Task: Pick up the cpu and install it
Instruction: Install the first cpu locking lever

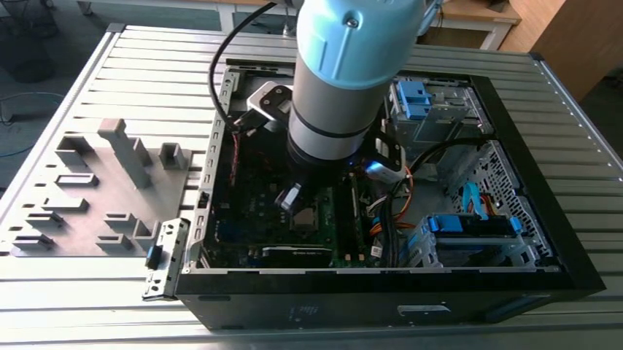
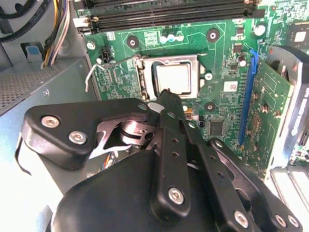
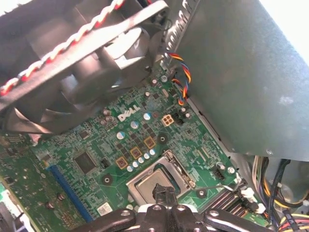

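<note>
A: Exterior view first: where is the arm?

B: The arm (image 1: 336,87) reaches down into the open black computer case (image 1: 389,292), which lies on the slatted metal table (image 1: 146,51). The end effector (image 1: 290,198) hangs low over the green motherboard (image 1: 244,219), toward the middle of the case.

A: And the cpu?

B: In the second wrist view the cpu (image 2: 172,79) sits flat inside its socket frame (image 2: 141,77) on the motherboard (image 2: 231,63), silvery top facing up. The first wrist view shows the same chip (image 3: 153,182) seated in the socket, partly covered by the end effector (image 3: 165,193).

A: Is the end effector pinching it?

B: No. In the second wrist view the end effector (image 2: 165,96) has its fingers pressed together with nothing between them, the tip just above the near edge of the chip. Whether the tip touches the metal top, I cannot tell.

A: Anything else near?

B: A black fan (image 3: 72,87) with a red-and-white twisted cable (image 3: 63,46) stands beside the socket area, memory slots (image 2: 169,14) run along the board's far side, and a blue slot (image 2: 247,96) lies next to a card (image 2: 270,116). A grey tray of blocks (image 1: 107,182) rests on the table toward its edge at the exterior view's left, apart from the case.
</note>
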Available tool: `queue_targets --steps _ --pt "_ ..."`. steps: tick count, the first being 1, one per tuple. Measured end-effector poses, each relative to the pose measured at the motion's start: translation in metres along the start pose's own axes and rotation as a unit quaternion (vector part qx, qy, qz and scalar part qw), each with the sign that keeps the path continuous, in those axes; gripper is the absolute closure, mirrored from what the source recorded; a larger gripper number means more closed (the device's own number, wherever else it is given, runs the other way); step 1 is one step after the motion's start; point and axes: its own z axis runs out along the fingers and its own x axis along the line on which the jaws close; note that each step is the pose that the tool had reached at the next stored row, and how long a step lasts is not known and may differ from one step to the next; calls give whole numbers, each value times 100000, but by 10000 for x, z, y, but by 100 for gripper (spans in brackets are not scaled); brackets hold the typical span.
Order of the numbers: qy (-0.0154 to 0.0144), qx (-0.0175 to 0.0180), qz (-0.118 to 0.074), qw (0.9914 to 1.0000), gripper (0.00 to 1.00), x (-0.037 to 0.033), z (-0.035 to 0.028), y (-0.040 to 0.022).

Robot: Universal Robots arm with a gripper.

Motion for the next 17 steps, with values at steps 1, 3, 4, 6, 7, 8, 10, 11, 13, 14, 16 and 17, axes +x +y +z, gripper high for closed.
queue_targets --steps 1,3,4,6,7,8,10,11,13,14,16,17 --pt "2 -1 1 100000 89 -8 0 -9" --pt "6 3 0 100000 89 -33 0 -38" --pt "4 0 5 100000 89 -50 -1 -58" --pt "-1 2 3 100000 89 -89 -1 -107" --pt "2 2 4 100000 89 -109 -2 -132" --pt "9 3 5 100000 89 -129 -3 -156" --pt "-1 -3 -1 100000 89 -170 -2 -191" --pt "-4 -3 -1 100000 89 -186 0 -198" --pt "0 -3 -5 100000 89 -213 1 -205" --pt "-89 -27 -27 100000 89 -217 2 -207" --pt "-402 -97 -58 99999 89 -224 3 -207" --pt "-511 -131 -75 99999 89 -228 2 -208"
